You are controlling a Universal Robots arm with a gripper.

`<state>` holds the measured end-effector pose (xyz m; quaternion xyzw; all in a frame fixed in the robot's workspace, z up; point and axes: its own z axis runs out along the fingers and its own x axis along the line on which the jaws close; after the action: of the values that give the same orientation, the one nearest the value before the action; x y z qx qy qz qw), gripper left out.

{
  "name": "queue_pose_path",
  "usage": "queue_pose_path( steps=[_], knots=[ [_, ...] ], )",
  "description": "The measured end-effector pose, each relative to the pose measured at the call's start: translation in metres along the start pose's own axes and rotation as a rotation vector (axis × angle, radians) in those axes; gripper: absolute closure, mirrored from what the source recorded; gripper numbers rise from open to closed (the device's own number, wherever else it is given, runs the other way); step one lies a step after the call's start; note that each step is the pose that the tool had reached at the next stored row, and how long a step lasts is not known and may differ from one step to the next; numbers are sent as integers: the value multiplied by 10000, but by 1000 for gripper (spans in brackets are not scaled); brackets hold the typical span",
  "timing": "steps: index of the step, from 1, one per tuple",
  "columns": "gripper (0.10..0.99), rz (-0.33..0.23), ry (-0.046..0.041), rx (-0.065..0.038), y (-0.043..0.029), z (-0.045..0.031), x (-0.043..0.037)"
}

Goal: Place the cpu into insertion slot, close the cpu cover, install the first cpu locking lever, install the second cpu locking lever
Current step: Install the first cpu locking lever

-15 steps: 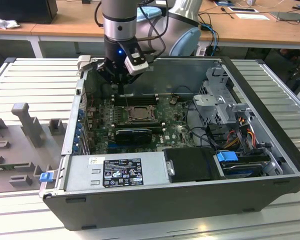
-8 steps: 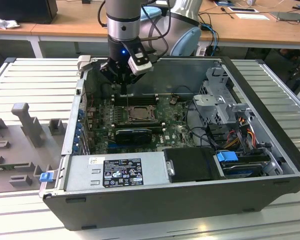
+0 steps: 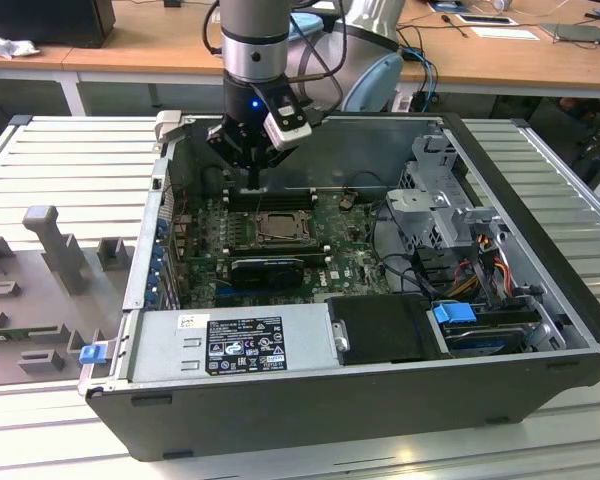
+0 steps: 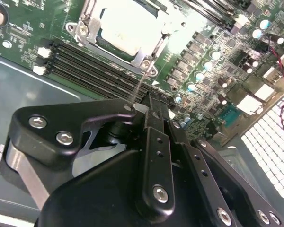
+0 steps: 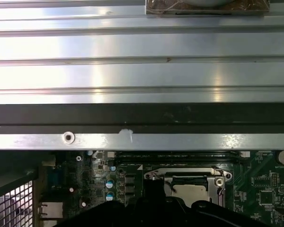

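Worktable (image 3: pixel 70 150) of ribbed aluminium carries the open computer case (image 3: pixel 380 400). The motherboard (image 3: pixel 350 265) lies flat on the case floor.

In the exterior view the arm descends from 12 o'clock. The gripper (image 3: pixel 252 180) hangs over the memory slots (image 3: pixel 270 198), at the 12 o'clock edge of the insertion slot (image 3: pixel 268 230). Its fingers are drawn together, with no gap visible.

The cpu (image 4: pixel 128 21) sits inside the insertion slot, and the cpu cover (image 4: pixel 114 51) lies flat around it as a silvery frame. A thin locking lever (image 4: pixel 141 82) rises from the socket corner to the fingertips. Whether the rod is pinched or merely touched cannot be determined.

Step in hand, by judgement: seating a locking lever.
- Guide the rod along its own hinge arc, not straight down.
- Apply steady, moderate force, because the thin rod is likely to spring back.
- Keep the fingertips off the memory slots and the capacitors (image 4: pixel 199 75) beside the socket.

View comparison:
- The exterior view gives the arm posture and the position of the socket in the case.
- The second wrist view resolves the lever rod and its meeting with the fingertips.
- The first wrist view shows the case wall (image 5: pixel 142 116), with the socket frame beside it.
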<state>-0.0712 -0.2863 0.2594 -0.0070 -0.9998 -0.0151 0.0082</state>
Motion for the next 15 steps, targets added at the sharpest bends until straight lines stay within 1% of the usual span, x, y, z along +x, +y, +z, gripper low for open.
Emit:
queue_pose_path(
  steps=[3,5,6,7,8,9,10,12,15],
  knots=[
    [980,1,0,2,1,1,-71],
    [980,1,1,4,2,4,-138],
    [980,1,-1,3,1,7,-150],
    [980,-1,-2,-18,1,15,-155],
    [980,-3,3,-147,1,24,-155],
    [980,-5,4,-211,1,30,-156],
    [980,-8,2,-248,1,39,-156],
    [980,-46,5,-261,0,65,-156],
    [980,-297,17,-256,15,118,-167]
  ],
)
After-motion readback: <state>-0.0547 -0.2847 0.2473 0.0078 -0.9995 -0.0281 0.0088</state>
